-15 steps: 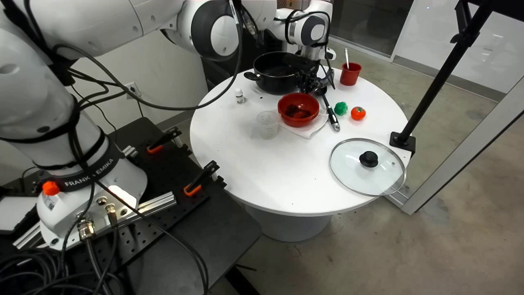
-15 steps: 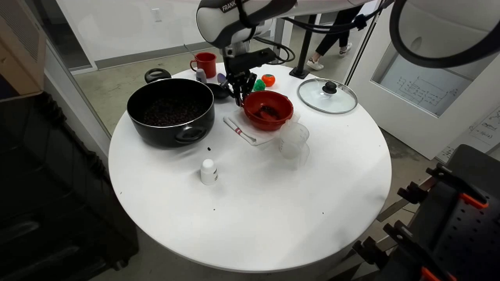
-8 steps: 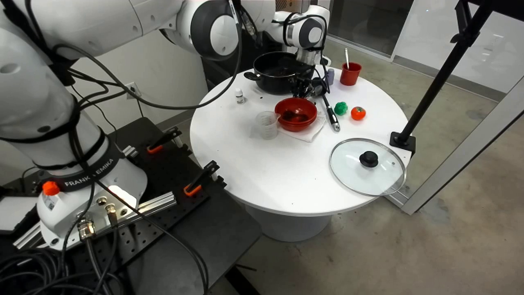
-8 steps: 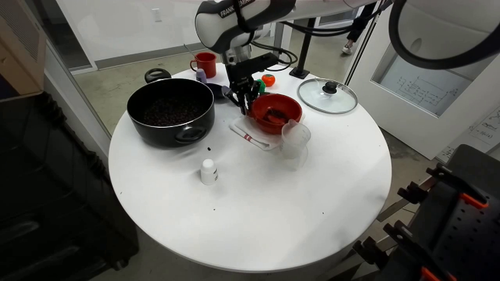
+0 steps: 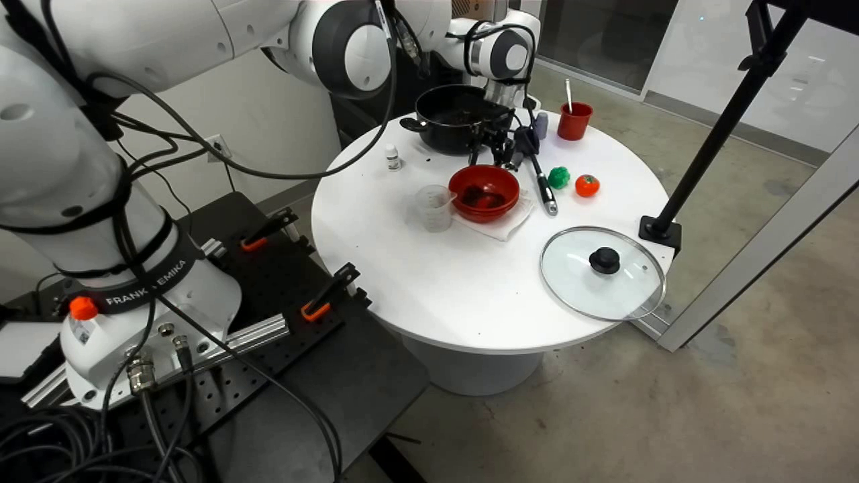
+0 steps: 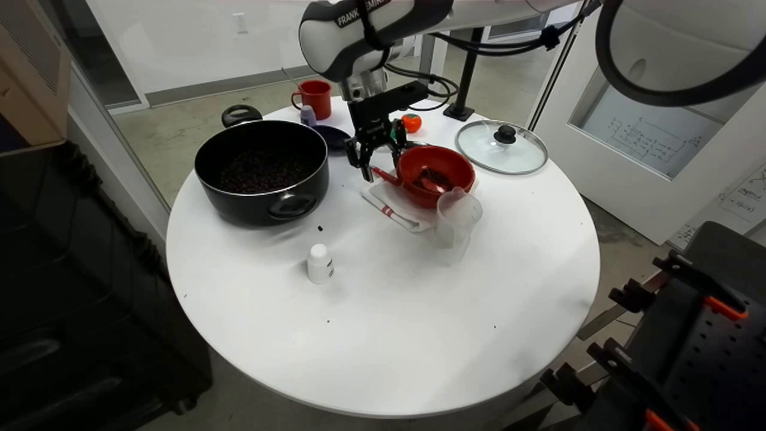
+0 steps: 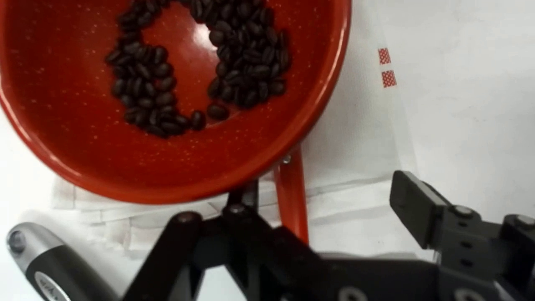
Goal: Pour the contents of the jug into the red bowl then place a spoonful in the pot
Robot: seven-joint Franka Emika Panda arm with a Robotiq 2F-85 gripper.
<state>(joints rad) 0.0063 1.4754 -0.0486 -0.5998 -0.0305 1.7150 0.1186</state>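
Your tool (image 7: 326, 196) stands with its jaws apart. In the wrist view, a red handle (image 7: 292, 192) shows between them, extending from the red bowl (image 7: 104, 163), which rests on a cloth (image 7: 351, 142) and contains dark beans (image 7: 255, 62). Find the clear jug (image 6: 456, 216) just beside it and the pot (image 6: 239, 206) apart on the bench (image 6: 383, 335).
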